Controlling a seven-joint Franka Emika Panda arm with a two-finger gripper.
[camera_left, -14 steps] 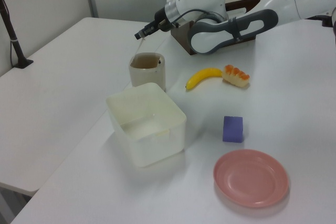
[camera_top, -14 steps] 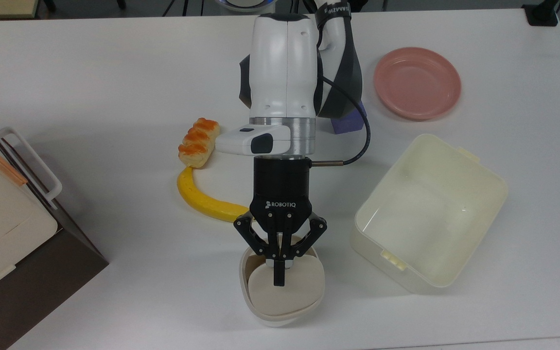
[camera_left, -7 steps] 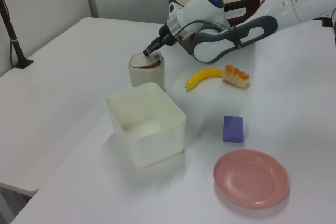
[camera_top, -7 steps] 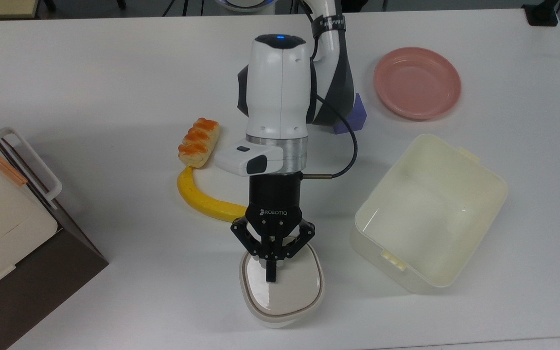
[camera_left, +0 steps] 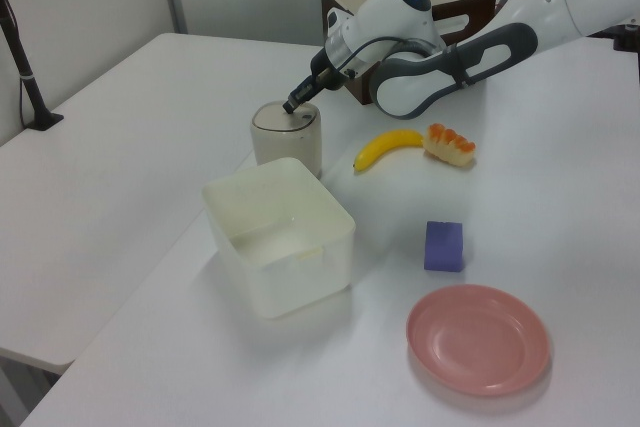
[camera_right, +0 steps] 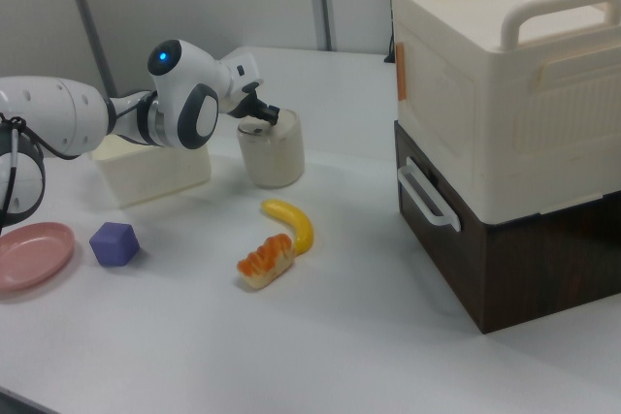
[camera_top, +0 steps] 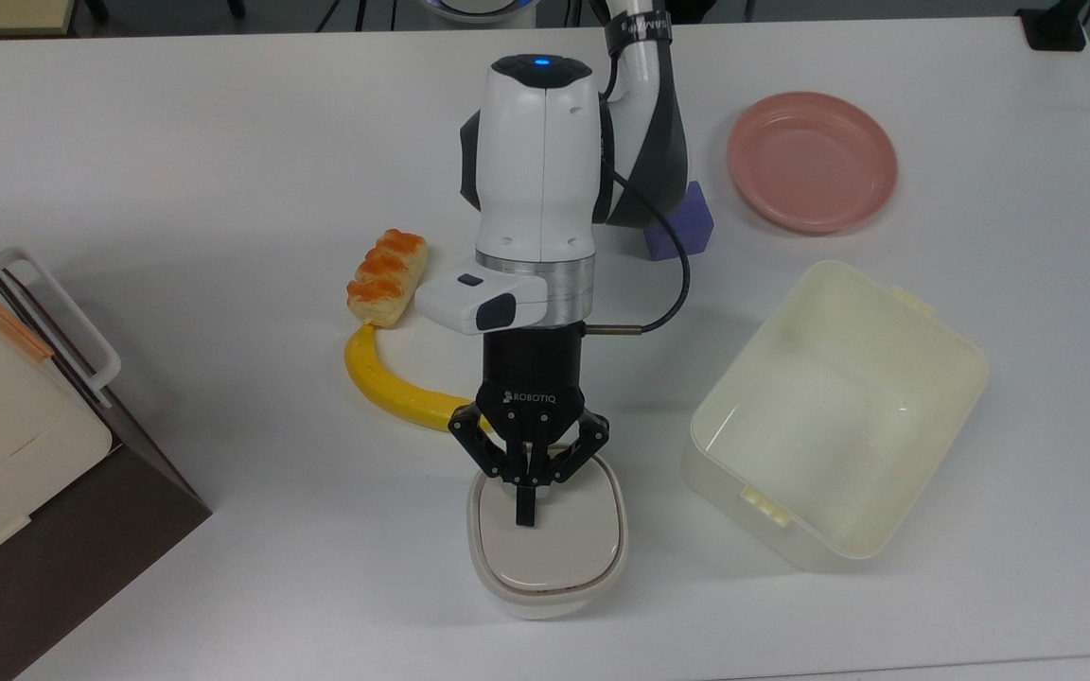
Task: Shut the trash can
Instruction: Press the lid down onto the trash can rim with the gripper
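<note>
The trash can [camera_top: 547,549] stands near the desk's [camera_top: 176,170] lower edge in the top view, with its beige lid [camera_top: 548,541] lying flat across the rim. My gripper [camera_top: 526,518] sits on the lid's free-edge part, fingers [camera_top: 526,506] drawn together on nothing and used as a single pressing tip. From what I see, I'm at the pressing step and it's close to finished. Whether the latch has caught I cannot tell, so my next move would be a short straight lift to check that the lid stays down.

The banana [camera_top: 394,386] lies just beside the can, toward the top view's upper left, with the pastry [camera_top: 387,276] beyond it. The pale-yellow tub [camera_top: 838,416] is near on the top view's right. The purple cube [camera_top: 682,225] and pink plate [camera_top: 812,161] sit close together, and the stacked boxes [camera_right: 505,123] stand off to one side. Straight up is my clearest way out.
</note>
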